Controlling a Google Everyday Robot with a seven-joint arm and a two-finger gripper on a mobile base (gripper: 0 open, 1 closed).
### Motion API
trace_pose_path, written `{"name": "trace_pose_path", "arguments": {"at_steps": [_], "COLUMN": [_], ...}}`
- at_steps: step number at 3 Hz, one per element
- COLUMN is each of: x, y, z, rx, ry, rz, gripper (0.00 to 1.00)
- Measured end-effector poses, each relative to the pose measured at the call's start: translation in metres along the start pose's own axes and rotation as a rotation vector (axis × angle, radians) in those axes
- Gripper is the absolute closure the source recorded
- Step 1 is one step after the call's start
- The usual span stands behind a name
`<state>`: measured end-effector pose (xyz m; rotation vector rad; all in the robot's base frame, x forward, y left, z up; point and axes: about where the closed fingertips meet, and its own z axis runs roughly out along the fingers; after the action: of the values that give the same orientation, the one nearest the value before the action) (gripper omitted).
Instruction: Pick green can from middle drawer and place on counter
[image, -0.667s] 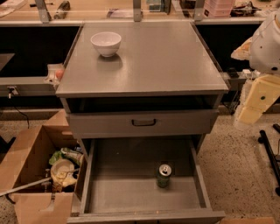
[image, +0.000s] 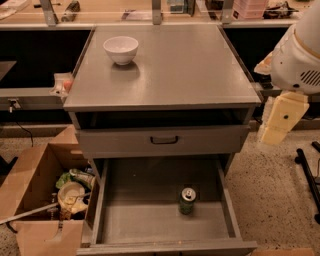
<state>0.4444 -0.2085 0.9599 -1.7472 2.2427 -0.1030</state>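
The green can (image: 187, 200) stands upright on the floor of the open middle drawer (image: 130, 220), right of centre, its silver top showing. The counter (image: 170, 70) is the grey top of the cabinet above it. My gripper is in view. Its cream fingers and a white part of my arm (image: 287, 85) show at the right edge, beside the counter's right front corner and well above and to the right of the can.
A white bowl (image: 121, 48) stands at the counter's back left. The shut top drawer front with a black handle (image: 164, 140) overhangs the drawer's rear. An open cardboard box of clutter (image: 47, 200) sits on the floor at the left. A black stand leg (image: 307, 172) is on the right.
My gripper has shifted slightly to the left and down. The can, bowl and drawer have not moved.
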Motion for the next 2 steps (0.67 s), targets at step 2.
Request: {"name": "trace_pose_path", "arguments": {"at_steps": [2], "x": [-0.033], "y": [0.035], "z": [0.077], "rx": [-0.092], "ry": [-0.184], "rz": [0.012], "gripper": [0.0]}}
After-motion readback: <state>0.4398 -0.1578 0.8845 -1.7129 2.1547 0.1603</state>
